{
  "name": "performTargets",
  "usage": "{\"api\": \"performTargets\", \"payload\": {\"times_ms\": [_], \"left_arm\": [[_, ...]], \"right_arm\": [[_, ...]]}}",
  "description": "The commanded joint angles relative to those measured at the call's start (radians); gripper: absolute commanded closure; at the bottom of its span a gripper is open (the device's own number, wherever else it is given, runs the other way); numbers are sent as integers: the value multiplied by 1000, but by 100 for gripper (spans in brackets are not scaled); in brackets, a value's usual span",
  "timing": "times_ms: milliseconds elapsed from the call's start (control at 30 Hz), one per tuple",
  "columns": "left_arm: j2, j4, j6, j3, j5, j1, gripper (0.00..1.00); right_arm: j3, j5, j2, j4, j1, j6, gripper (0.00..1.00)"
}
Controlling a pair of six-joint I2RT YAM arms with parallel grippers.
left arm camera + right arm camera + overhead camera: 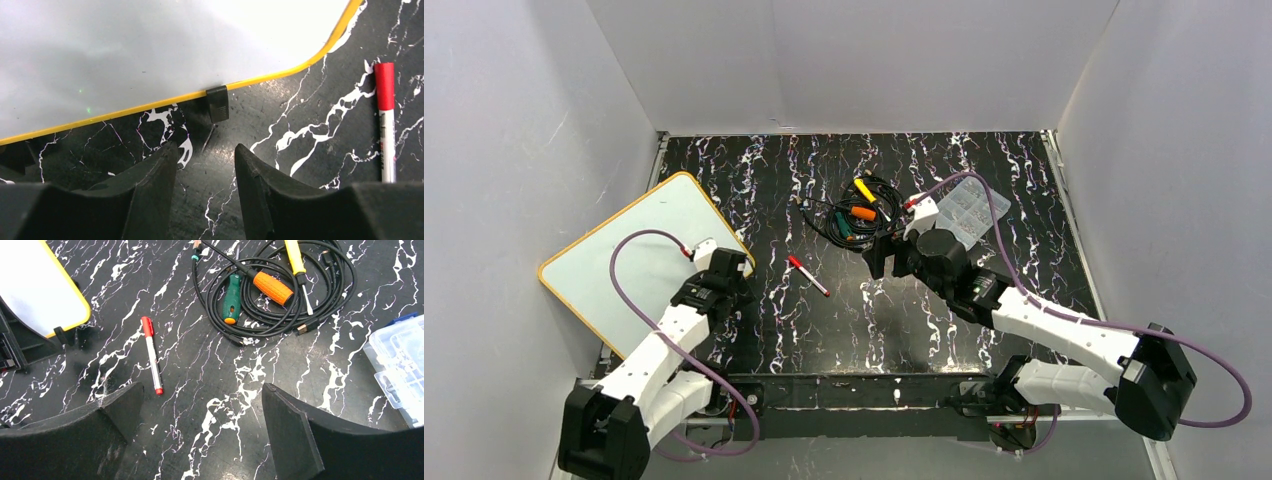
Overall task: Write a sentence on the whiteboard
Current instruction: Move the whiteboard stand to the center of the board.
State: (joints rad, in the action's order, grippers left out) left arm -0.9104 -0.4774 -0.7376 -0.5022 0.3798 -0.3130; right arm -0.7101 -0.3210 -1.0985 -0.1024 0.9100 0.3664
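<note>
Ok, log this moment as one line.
whiteboard: no writing visible | red marker: lying flat, ungripped | left claw: open, empty, at board's edge | right claw: open, empty

The whiteboard (639, 245) is white with orange-yellow rim, the marker (808, 275) red-and-white, the table (844, 335) black, white-veined.

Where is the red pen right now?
In the top view the red pen lies flat on the table near the middle, between the whiteboard on its left and the bundle of cables farther back on its right, touching neither.
</note>
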Motion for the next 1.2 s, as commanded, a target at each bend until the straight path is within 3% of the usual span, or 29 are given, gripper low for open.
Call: {"api": "performTargets", "payload": {"times_ms": [0,100,633,900,1167], "left_arm": [[-42,71,-9,18,85,-6,60],[-57,101,-1,22,106,-5,64],[-150,192,-7,29,147,-6,64],[-188,207,-6,22,171,-6,71],[-225,214,1,10,177,-5,88]], "right_arm": [[15,-42,9,-19,3,-16,4],[15,-34,8,-20,3,-15,4],[15,-10,-9,-39,3,-12,3],[15,-4,-19,-40,3,-12,3],[17,-3,-22,-44,3,-12,2]]}}
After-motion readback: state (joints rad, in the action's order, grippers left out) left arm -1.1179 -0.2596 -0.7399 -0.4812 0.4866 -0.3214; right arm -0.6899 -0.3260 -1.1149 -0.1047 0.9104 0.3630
